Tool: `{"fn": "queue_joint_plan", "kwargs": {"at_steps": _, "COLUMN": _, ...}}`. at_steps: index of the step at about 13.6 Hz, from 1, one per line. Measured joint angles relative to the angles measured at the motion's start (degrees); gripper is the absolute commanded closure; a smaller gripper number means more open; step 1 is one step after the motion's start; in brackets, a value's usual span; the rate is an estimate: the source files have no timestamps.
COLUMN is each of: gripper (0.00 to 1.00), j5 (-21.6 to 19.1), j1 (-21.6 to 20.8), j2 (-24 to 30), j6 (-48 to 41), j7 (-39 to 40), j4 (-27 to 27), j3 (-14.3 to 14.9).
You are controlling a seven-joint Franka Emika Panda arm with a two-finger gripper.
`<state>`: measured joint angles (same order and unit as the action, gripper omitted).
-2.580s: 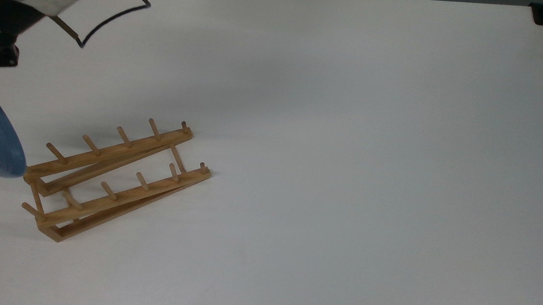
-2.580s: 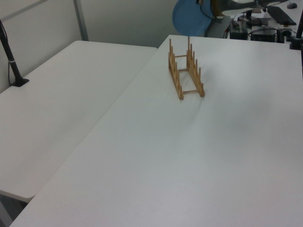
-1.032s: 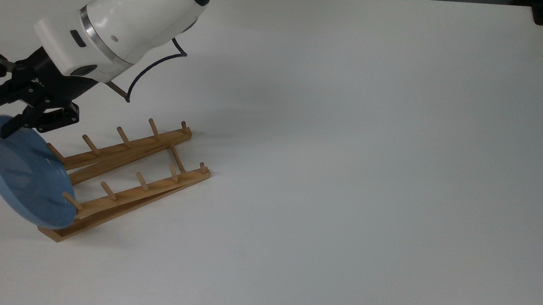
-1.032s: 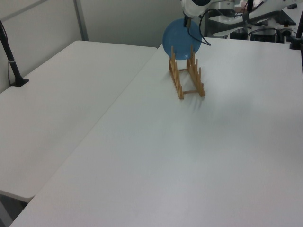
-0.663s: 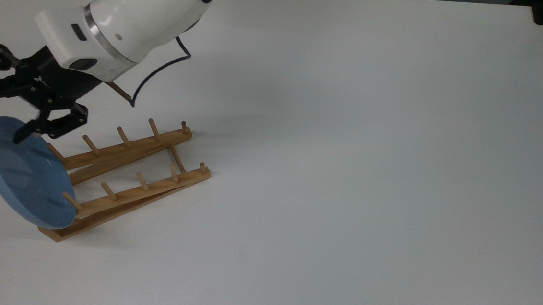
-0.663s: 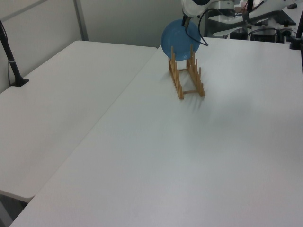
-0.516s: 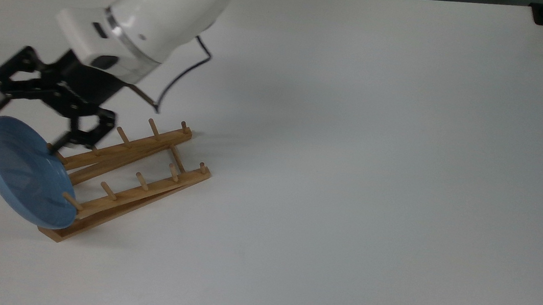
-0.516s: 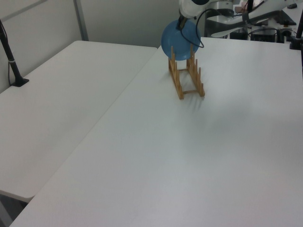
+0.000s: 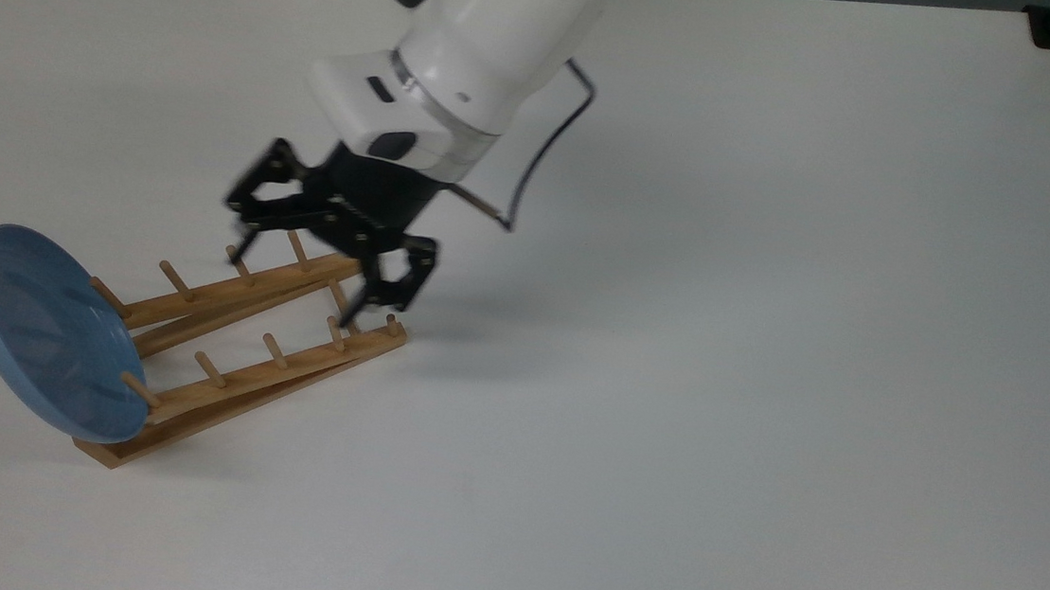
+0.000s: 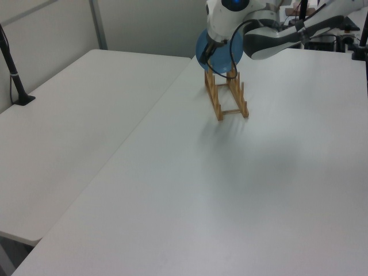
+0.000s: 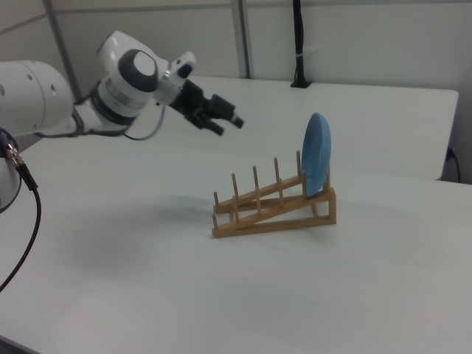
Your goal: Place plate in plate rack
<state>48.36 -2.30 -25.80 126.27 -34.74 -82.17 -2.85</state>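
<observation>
1. The plate [image 9: 46,334] stands on edge in the end slot of the plate rack [image 9: 245,347], at the rack's end nearest the bench's [image 9: 720,350] left edge in the top view.
2. The gripper [image 9: 324,258] hangs above the rack's opposite end; its fingers [image 9: 397,289] are spread apart, holding nothing.
3. The plate lies along the rack's long axis from the fingers, well apart; judged placed, so only retreat remains.

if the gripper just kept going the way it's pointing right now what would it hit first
Probably the plate rack. In the top view the open gripper points down over the rack's low, empty end, away from the plate. The right view shows it well above the pegs, so depth is uncertain.
</observation>
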Motion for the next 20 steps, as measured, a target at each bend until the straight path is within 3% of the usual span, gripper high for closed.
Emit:
{"fn": "queue_joint_plan", "kwargs": {"at_steps": 3, "gripper": 0.00, "j5": -14.9, "j1": -0.2, "j2": 1.9, "j6": -6.2, "j7": 0.1, "j4": 0.0, "j3": -4.3}}
{"fn": "queue_joint_plan", "kwargs": {"at_steps": 4, "gripper": 0.00, "j5": -22.8, "j1": -0.2, "j2": 3.2, "j6": -10.0, "j7": 1.5, "j4": 0.0, "j3": -5.5}}
{"fn": "queue_joint_plan", "kwargs": {"at_steps": 6, "gripper": 0.00, "j5": -33.8, "j1": -0.2, "j2": 5.4, "j6": -16.0, "j7": 6.6, "j4": 0.0, "j3": -6.1}}
{"fn": "queue_joint_plan", "kwargs": {"at_steps": 8, "gripper": 0.00, "j5": -42.1, "j1": 0.8, "j2": 8.1, "j6": -22.6, "j7": 13.0, "j4": 0.0, "j3": -6.1}}
{"fn": "queue_joint_plan", "kwargs": {"at_steps": 10, "gripper": 0.00, "j5": -45.6, "j1": 2.8, "j2": 11.2, "j6": -27.8, "j7": 17.0, "j4": -0.5, "j3": -6.0}}
{"fn": "queue_joint_plan", "kwargs": {"at_steps": 14, "gripper": 0.00, "j5": -46.7, "j1": 6.3, "j2": 19.2, "j6": -30.1, "j7": 23.4, "j4": -8.2, "j3": -5.6}}
{"fn": "queue_joint_plan", "kwargs": {"at_steps": 18, "gripper": 0.00, "j5": -46.7, "j1": 4.3, "j2": 21.6, "j6": -30.1, "j7": 24.6, "j4": -11.0, "j3": -0.2}}
{"fn": "queue_joint_plan", "kwargs": {"at_steps": 20, "gripper": 0.00, "j5": -46.7, "j1": 3.6, "j2": 21.6, "j6": -30.1, "j7": 25.0, "j4": -11.2, "j3": 0.9}}
